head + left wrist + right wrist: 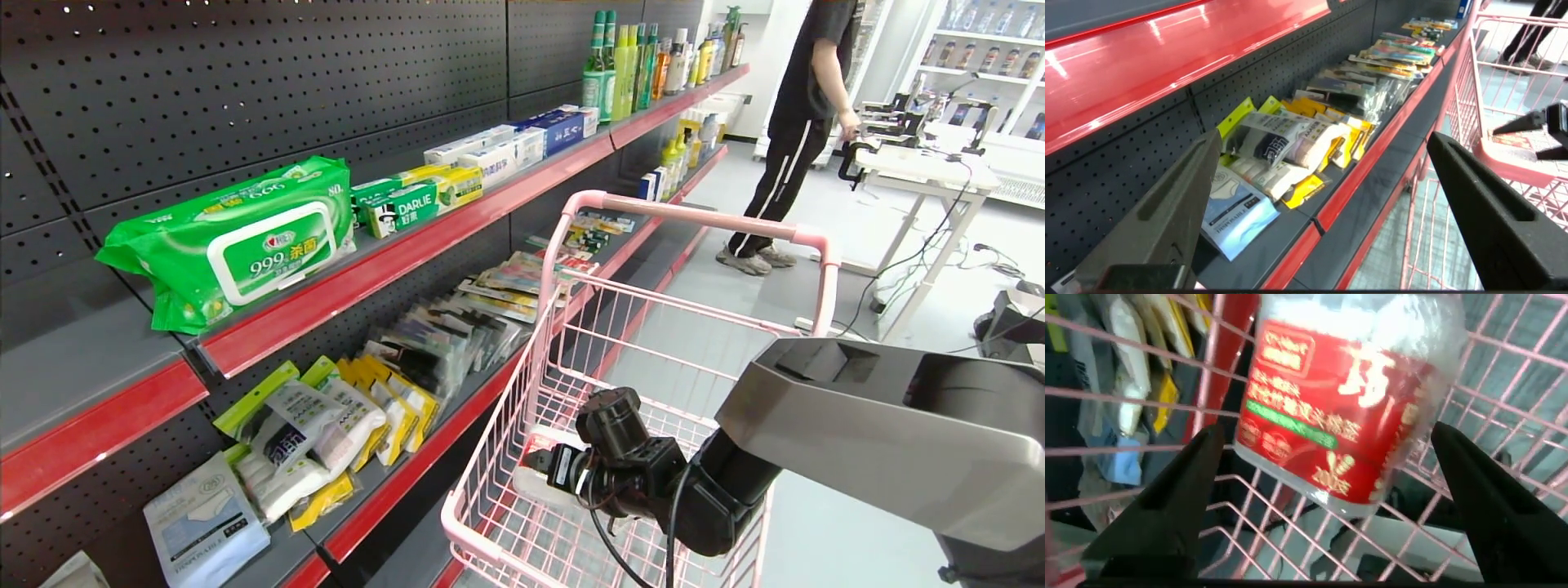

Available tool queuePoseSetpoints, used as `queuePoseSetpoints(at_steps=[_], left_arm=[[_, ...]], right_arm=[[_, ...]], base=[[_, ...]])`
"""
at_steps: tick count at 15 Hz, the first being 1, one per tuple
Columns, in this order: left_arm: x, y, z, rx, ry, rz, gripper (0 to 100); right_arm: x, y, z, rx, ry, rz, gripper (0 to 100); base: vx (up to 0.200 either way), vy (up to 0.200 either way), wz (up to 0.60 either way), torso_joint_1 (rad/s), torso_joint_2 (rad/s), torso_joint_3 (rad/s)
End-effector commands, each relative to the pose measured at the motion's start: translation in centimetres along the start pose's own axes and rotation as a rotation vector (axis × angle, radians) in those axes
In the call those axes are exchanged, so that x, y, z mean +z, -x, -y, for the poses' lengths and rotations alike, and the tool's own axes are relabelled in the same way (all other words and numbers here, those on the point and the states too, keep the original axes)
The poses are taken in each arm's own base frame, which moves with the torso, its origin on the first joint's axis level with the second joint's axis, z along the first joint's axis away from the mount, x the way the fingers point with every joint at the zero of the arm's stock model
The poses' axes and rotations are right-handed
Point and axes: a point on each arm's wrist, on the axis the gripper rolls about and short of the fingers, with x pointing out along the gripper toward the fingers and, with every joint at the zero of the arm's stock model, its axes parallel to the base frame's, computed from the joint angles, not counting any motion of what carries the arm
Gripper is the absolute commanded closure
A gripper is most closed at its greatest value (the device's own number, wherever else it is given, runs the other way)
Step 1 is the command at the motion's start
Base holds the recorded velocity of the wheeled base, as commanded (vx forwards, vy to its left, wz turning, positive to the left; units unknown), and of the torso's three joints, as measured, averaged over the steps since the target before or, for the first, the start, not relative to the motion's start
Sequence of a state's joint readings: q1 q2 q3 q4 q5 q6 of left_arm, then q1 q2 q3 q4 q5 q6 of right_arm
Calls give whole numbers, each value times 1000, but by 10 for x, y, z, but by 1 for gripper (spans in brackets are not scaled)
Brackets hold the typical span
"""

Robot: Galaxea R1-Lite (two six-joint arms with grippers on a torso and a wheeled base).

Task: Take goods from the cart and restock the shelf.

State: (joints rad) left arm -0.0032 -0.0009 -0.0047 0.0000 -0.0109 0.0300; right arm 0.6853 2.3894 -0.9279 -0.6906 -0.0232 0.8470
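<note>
A red-and-white wrapped pack (1339, 400) lies in the pink wire cart (571, 286), near its shelf-side wall. My right gripper (1325, 434) is open, one finger on each side of the pack, which sits just ahead of the tips. In the head view the right gripper (563, 472) is down inside the cart against that pack (532, 478). My left gripper (1324, 137) is open and holds nothing, facing the lower shelf (1372, 175) beside the cart. The shelf's upper level (343, 290) carries a green wipes pack (233, 241) and boxes.
Sachets and pouches (326, 425) crowd the lower shelf. Bottles (645, 57) stand at the far end of the upper level. A bare grey stretch of shelf (73, 359) lies left of the wipes. A white table (922, 167) with cables stands beyond the cart.
</note>
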Motion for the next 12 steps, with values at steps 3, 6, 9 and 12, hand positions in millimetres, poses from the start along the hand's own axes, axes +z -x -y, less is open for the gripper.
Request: queuePoseSetpoints(at_steps=[3,6,9,12], left_arm=[[0,0,0,0,1,-1,0],[0,0,0,0,-1,-1,0],[0,0,0,0,-1,-1,0],[0,0,0,0,-1,-1,0]], right_arm=[[-3,6,3,-11,2,-10,0],[-5,1,0,-15,9,2,0],[-5,0,1,-21,8,9,0],[-5,-1,1,-22,1,17,0]], base=[[0,0,0,0,0,0],[0,0,0,0,0,0],[0,0,0,0,0,0],[0,0,0,0,0,0]])
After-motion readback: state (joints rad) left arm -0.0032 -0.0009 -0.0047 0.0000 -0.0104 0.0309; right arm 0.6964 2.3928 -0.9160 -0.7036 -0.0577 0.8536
